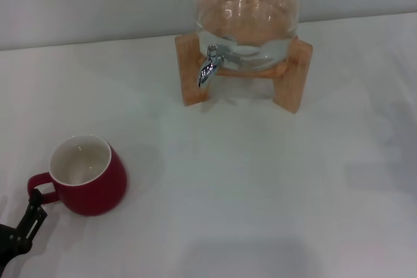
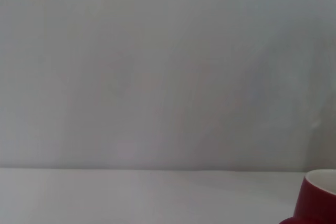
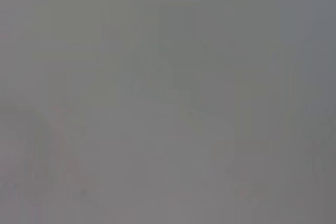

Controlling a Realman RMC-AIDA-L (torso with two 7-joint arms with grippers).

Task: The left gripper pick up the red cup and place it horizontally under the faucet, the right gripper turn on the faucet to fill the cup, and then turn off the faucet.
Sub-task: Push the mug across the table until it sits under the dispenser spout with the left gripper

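Lower left of the head view: the black two-finger left gripper (image 1: 34, 208) reaches the loop handle of the squat glossy red ceramic cup (image 1: 88, 175); whether it grips cannot be told. The cup stands upright on the white tabletop (image 1: 260, 180), not yet lifted. Upper centre: the chrome faucet (image 1: 210, 64) on the glass jar (image 1: 247, 14), well apart. Carrying, filling and shutting off remain. The right gripper is out of view.
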